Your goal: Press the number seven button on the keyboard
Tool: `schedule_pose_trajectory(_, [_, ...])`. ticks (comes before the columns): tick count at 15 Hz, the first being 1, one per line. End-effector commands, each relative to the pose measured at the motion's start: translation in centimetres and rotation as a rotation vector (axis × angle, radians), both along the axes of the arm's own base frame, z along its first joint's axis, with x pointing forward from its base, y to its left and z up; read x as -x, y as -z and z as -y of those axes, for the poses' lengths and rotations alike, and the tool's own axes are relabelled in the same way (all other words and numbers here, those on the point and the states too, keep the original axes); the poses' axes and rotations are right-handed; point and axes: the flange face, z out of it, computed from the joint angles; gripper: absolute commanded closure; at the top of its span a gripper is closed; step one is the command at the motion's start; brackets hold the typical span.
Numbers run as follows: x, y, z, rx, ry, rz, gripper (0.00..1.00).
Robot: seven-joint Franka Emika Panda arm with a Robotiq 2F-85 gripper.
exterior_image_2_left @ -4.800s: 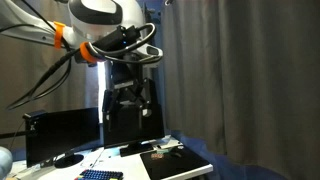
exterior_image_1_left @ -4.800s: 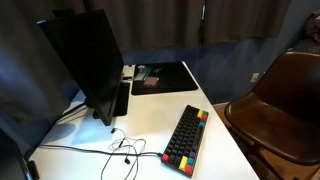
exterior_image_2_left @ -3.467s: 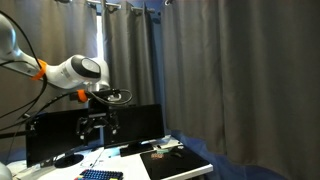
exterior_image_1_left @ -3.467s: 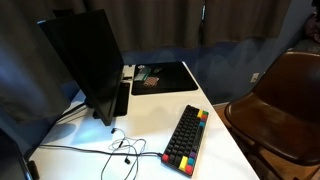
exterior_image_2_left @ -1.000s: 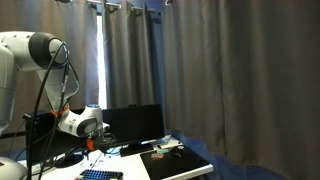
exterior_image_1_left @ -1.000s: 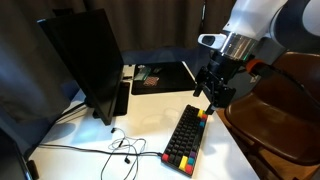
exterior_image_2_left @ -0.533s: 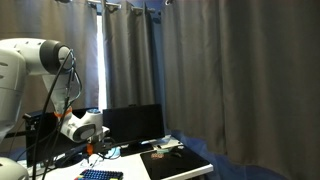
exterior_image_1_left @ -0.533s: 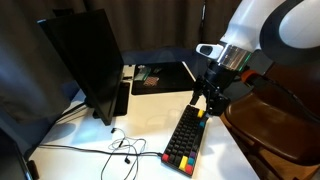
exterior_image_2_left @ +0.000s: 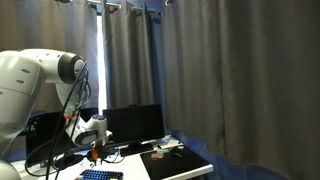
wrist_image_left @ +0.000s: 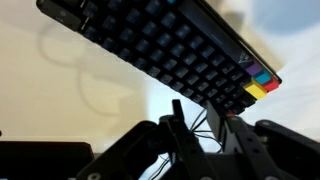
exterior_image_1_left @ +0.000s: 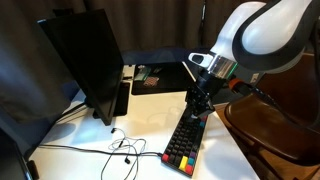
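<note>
The keyboard [exterior_image_1_left: 186, 140] lies on the white table, with black keys in the middle and red, orange, yellow and green keys along its edges. It also shows at the bottom edge of an exterior view as the keyboard [exterior_image_2_left: 101, 175]. My gripper [exterior_image_1_left: 197, 108] hangs just above its far end, pointing down, and shows small in the other view as my gripper [exterior_image_2_left: 96, 152]. In the wrist view the keyboard [wrist_image_left: 170, 45] runs across the top, and my gripper [wrist_image_left: 196, 118] stands below it with a narrow gap and nothing held. The key legends are too blurred to read.
A big dark monitor [exterior_image_1_left: 85, 60] stands on the table's left half, a flat black mat [exterior_image_1_left: 160, 77] lies behind the keyboard, and thin cables [exterior_image_1_left: 120, 150] trail beside it. A brown chair [exterior_image_1_left: 285, 100] stands past the table's right edge.
The arm has swung in and come down over the keyboard's far end. The jaws have narrowed from wide open to a small gap.
</note>
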Motion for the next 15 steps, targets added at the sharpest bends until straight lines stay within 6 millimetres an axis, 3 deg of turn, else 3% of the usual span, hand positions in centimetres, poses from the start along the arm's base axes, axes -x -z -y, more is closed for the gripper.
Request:
schedule_pose_trajectory(1, [-1.3,1.4,0.5,-0.025,-0.012,-0.007,0.98])
schedule_pose_trajectory(6, [-1.9,3.1,1.2,-0.042,-0.036,-0.041,1.00])
schedule_pose_trajectory(15, [-1.8,4.4,0.6,-0.103,-0.071,-0.044,1.00])
